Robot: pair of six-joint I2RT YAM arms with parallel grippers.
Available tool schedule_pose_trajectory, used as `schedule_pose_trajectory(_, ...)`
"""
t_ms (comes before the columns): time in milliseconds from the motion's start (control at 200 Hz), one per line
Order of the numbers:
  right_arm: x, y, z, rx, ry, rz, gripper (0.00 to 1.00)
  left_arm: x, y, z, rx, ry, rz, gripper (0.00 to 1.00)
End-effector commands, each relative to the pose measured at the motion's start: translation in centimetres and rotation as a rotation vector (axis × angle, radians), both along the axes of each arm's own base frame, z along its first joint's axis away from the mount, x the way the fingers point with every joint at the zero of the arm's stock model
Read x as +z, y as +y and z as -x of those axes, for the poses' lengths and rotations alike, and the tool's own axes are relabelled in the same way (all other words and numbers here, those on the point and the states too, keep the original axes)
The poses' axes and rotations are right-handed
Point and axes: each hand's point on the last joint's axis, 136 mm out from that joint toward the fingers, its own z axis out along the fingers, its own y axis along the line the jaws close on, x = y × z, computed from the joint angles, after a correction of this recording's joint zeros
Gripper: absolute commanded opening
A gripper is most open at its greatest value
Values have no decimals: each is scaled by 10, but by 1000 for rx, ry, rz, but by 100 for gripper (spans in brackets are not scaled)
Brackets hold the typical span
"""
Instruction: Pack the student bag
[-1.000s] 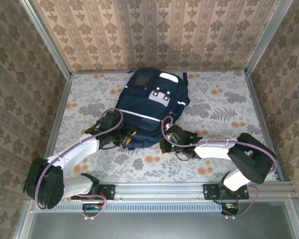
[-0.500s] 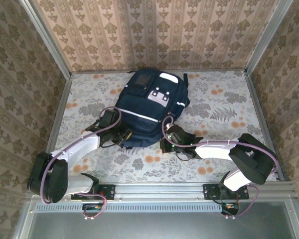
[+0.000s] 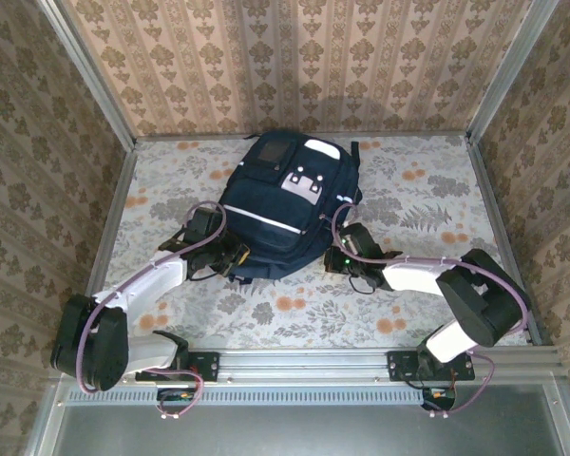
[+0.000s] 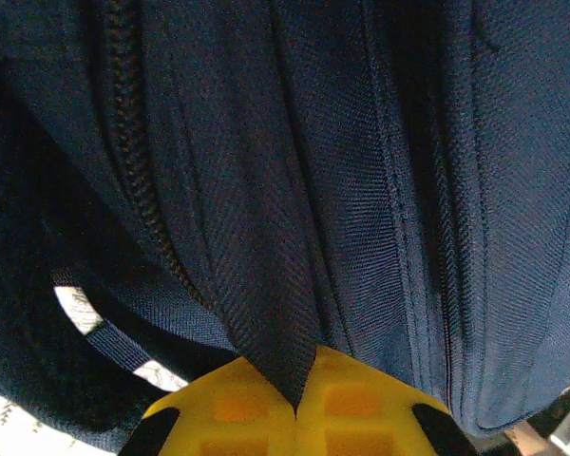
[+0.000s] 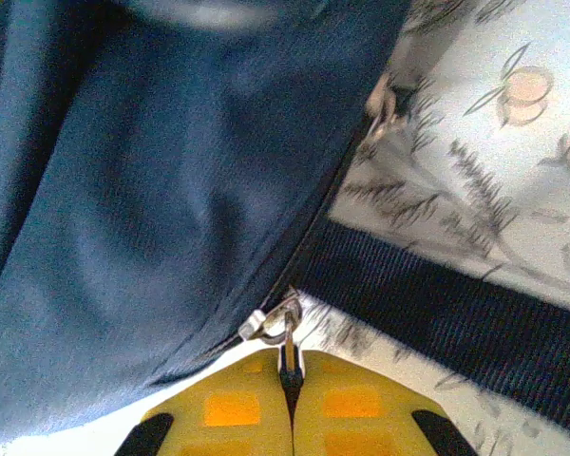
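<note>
The student bag [image 3: 285, 204], a large dark navy backpack with white stripes and grey patches, lies flat mid-table. My left gripper [image 3: 237, 256] is at its near-left corner. In the left wrist view that gripper [image 4: 294, 401] is shut, its yellow pads pinching a navy webbing strip [image 4: 266, 285] of the bag beside a zipper line [image 4: 133, 161]. My right gripper [image 3: 339, 255] is at the bag's near-right edge. In the right wrist view it [image 5: 290, 385] is shut on the metal zipper pull [image 5: 287, 332] at the edge of the bag's blue fabric [image 5: 152, 190].
A black strap [image 5: 437, 313] of the bag lies on the floral tablecloth [image 5: 494, 152] right of the zipper pull. Patterned walls [image 3: 38, 171] and metal rails close in the table on three sides. Open cloth lies to the bag's left [image 3: 161, 190] and right [image 3: 427, 199].
The left gripper has closed on the bag's webbing at the near-left corner. The right gripper has moved right and away along the bag's edge, still holding the zipper pull.
</note>
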Motion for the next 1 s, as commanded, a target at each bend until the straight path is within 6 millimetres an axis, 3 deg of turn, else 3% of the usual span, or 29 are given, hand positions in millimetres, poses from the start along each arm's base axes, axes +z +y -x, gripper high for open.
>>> schedule_pose_trajectory(0, -15, -31, -18, -132, 52, 61, 12, -3, 10, -1, 16, -24, -48, 0)
schedule_pose_trajectory(200, -2, -39, -34, -150, 7, 111, 37, -5, -14, 10, -66, -34, -34, 0)
schedule_pose_trajectory(275, 7, -44, -29, -162, -19, 113, 43, -4, -26, 12, -101, -42, 6, 0)
schedule_pose_trajectory(385, 31, -74, -14, -253, -115, 184, 54, 2, -41, 16, -143, -65, 35, 0)
schedule_pose_trajectory(540, 78, -120, 7, -399, -284, 231, 59, 10, -62, 24, -200, -78, 48, 0)
schedule_pose_trajectory(635, 105, -133, 16, -427, -384, 220, 57, 14, -77, 30, -231, -72, 55, 0)
schedule_pose_trajectory(765, 132, -131, 21, -378, -470, 183, 57, 16, -106, 43, -300, -51, 75, 0)
schedule_pose_trajectory(990, 139, -119, 20, -315, -479, 154, 58, 19, -172, 68, -401, 9, 177, 0)
